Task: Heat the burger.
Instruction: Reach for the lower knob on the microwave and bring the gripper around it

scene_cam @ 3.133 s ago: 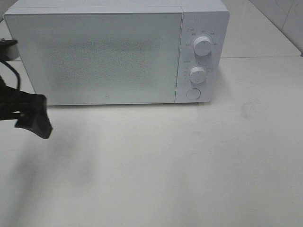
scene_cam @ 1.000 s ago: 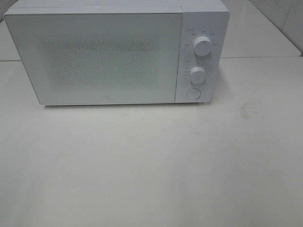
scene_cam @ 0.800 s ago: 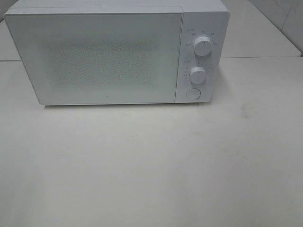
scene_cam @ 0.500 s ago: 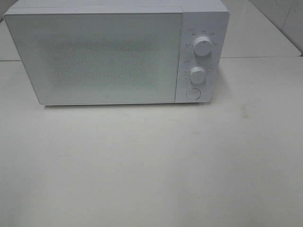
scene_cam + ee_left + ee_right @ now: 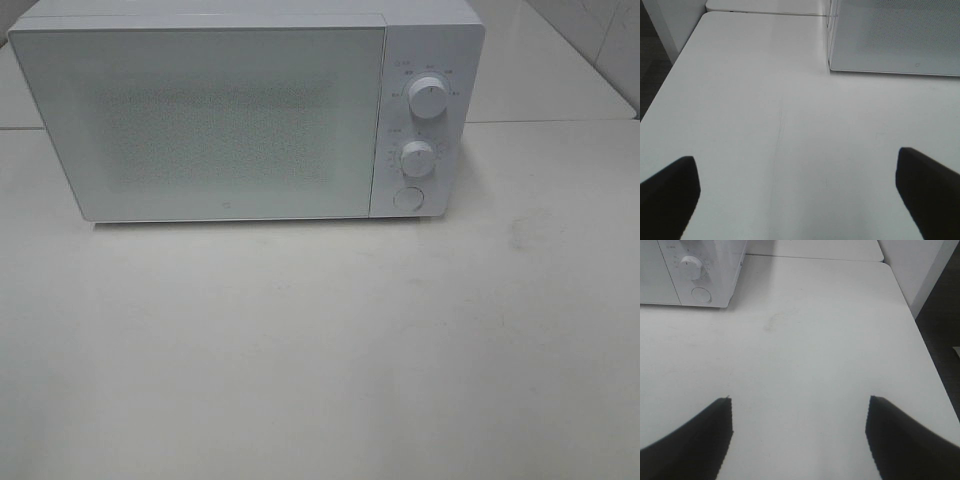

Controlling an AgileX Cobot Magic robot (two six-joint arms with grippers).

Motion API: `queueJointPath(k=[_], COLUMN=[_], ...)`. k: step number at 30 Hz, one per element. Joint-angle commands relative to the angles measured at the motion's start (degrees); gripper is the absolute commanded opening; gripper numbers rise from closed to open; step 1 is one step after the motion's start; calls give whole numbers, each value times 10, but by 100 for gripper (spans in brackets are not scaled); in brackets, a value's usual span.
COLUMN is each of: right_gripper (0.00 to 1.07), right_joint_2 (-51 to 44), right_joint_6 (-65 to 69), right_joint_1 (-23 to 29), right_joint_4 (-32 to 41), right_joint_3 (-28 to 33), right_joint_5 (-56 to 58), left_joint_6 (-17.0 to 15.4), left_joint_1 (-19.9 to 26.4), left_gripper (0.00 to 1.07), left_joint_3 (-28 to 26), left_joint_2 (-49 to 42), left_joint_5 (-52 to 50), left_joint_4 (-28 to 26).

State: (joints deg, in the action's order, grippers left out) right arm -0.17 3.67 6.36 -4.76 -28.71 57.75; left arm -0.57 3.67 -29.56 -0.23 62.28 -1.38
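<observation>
Between parted left fingers [image 5: 670,195], tabletop [image 5: 790,125] (microwave [image 5: 895,40] beyond)

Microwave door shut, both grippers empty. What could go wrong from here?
The burger shows in no view and the frosted door hides the inside, so heating might run empty. The upper knob and lower knob sit close above the round button; the open right gripper could nudge the wrong one.

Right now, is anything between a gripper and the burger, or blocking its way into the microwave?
No burger shows in any view, so that path cannot be judged. The door of the microwave is shut, closing off the inside. The left gripper and right gripper hang open over the table.
</observation>
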Motion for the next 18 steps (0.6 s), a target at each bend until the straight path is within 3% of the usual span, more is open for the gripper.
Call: queueJointPath(k=[1,18], right_gripper=[72,72], right_joint_2=[-14,-14], right_joint_6=[-5,17], right_joint_1=[-3,-1], right_joint_4=[-5,14], right_joint_3=[1,1], right_joint_5=[-7,-7], left_joint_6=[2,2], left_joint_1=[1,1], left_gripper=[100,100], left_joint_3=[0,0], left_joint_2=[-13,-13], left_joint_5=[-8,-8], left_joint_4=[-2,-2])
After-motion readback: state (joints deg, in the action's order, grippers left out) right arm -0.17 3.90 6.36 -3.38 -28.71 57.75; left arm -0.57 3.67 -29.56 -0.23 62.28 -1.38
